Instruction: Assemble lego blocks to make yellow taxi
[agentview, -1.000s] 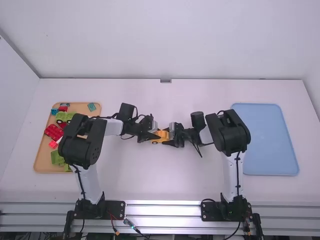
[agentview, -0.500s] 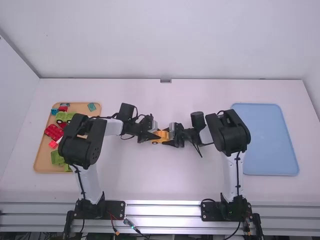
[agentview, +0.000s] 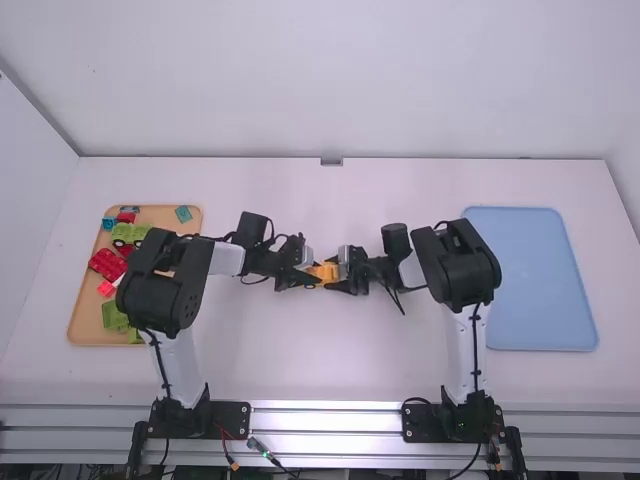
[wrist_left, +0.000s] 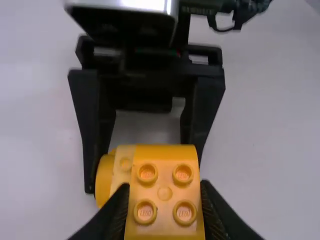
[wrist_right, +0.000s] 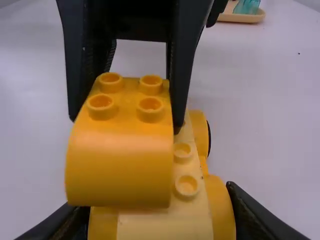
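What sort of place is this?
Probably a robotics lab or test cell: left arm and right arm mounted along a metal rail, a plain white table, and toy blocks jumbled in a tray.

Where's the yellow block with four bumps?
In the right wrist view, the yellow block is in the left gripper, over the yellow car base; in the high view, near the middle of the table.
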